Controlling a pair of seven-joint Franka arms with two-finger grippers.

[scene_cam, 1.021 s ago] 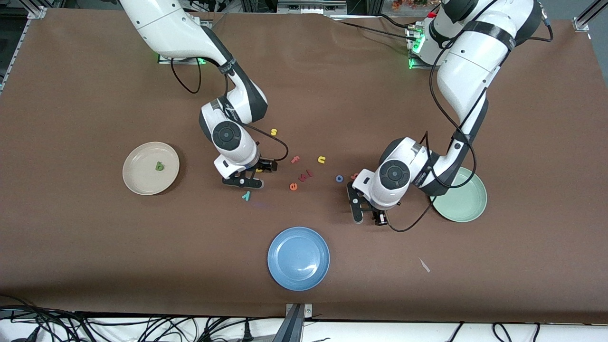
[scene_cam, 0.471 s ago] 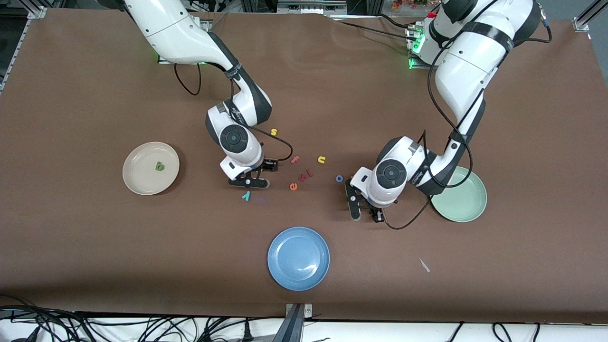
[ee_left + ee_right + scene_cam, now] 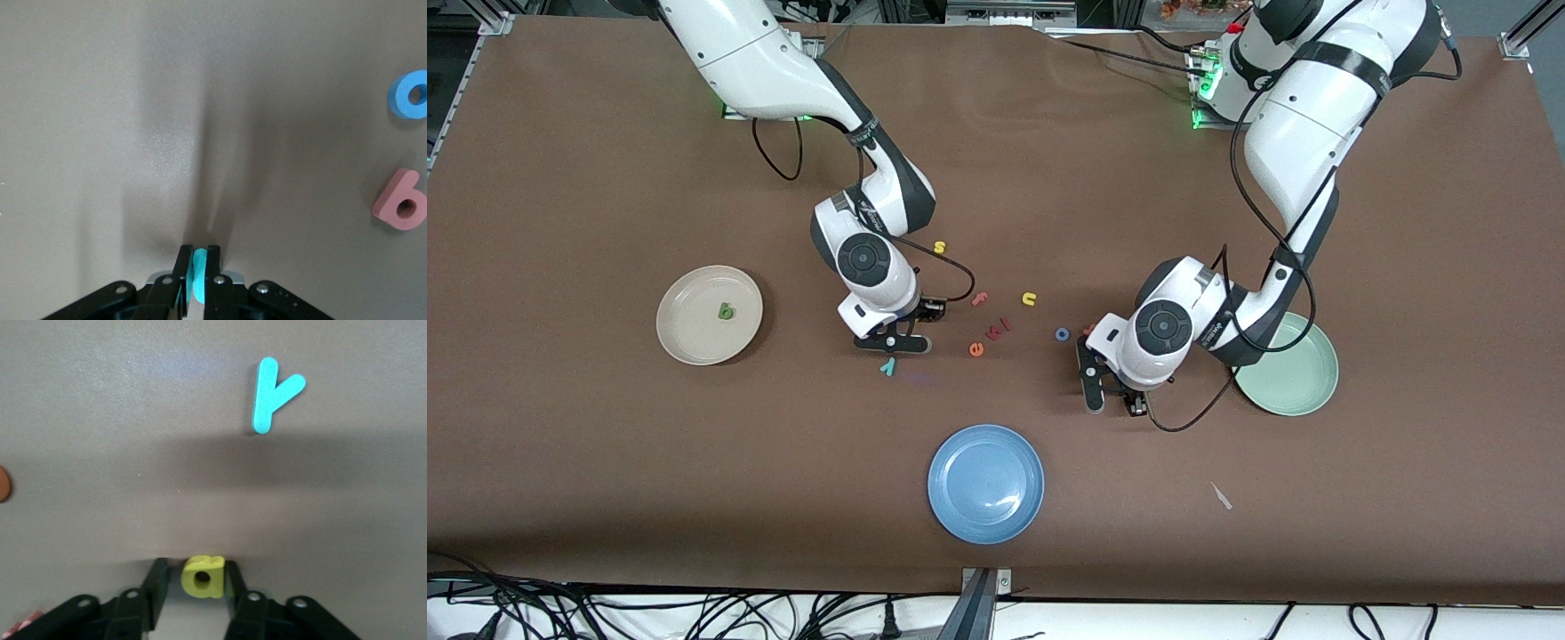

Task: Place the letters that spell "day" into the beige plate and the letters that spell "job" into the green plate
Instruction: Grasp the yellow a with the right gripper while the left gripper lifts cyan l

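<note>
My left gripper [image 3: 1112, 396] [image 3: 198, 252] is shut on the teal j [image 3: 199, 267], low at the table between the blue o [image 3: 1062, 334] [image 3: 408, 95] and the green plate [image 3: 1303, 378]. The salmon b [image 3: 400, 200] lies beside the o. My right gripper [image 3: 891, 344] [image 3: 195, 570] stands low around the yellow a [image 3: 203, 577]. One finger touches the a and the other is a sliver off it. The teal y [image 3: 887, 365] [image 3: 273, 393] lies just nearer the front camera. The green d [image 3: 726, 311] rests in the beige plate [image 3: 680, 342].
A blue plate [image 3: 985, 483] sits near the table's front edge. Loose letters lie between the two hands: yellow s [image 3: 939, 246], pink f [image 3: 980, 299], yellow u [image 3: 1029, 299], orange e [image 3: 976, 349]. A white scrap [image 3: 1221, 495] lies toward the left arm's end.
The left jaws closed onto the teal j. The right hand shifted slightly toward the table's middle and its jaws narrowed around the yellow a.
</note>
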